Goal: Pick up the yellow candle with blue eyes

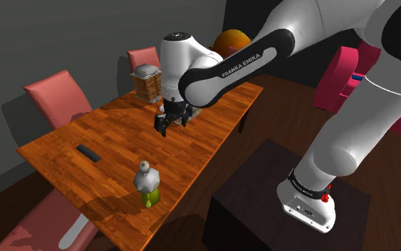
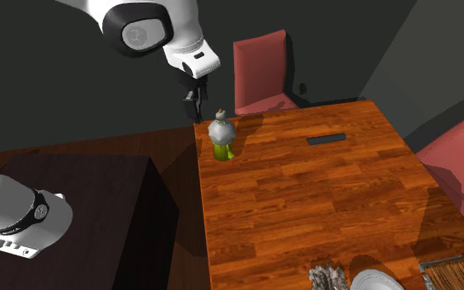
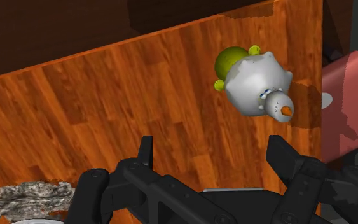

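The candle (image 1: 147,184) is a small figure with a grey-white body, a yellow-green base and an orange tip. It stands upright near the long table's edge (image 2: 222,134). My black gripper (image 1: 170,124) hangs open above the wooden table (image 1: 120,135), close to the candle. In the wrist view the candle (image 3: 254,79) lies ahead of the gripper (image 3: 212,156) and off toward one finger, with nothing between the fingertips (image 3: 146,151). From the second exterior view the gripper (image 2: 193,104) appears just behind the candle.
A flat black bar (image 1: 87,152) lies on the table beyond the candle. A brown box with a grey lump (image 1: 147,80) stands at the far end. Pink chairs (image 1: 58,96) line the far side. A dark stand (image 1: 263,200) sits beside the table.
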Controlling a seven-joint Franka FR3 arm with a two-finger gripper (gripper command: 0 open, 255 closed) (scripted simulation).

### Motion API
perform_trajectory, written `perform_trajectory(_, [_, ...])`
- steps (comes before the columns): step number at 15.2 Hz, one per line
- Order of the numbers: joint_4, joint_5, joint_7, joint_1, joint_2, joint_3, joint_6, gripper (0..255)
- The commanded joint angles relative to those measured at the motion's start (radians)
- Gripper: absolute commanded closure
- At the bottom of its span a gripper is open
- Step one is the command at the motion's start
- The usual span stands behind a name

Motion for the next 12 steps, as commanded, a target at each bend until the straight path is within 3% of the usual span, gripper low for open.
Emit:
perform_trajectory(1, [0.033,-0.046,0.062,0.010,0.081,0.016,0.034,0])
perform_trajectory(6, [0.156,-0.171,0.204,0.066,0.284,0.016,0.075,0])
perform_trajectory(12, [0.348,-0.279,0.327,0.173,0.520,-0.027,0.086,0])
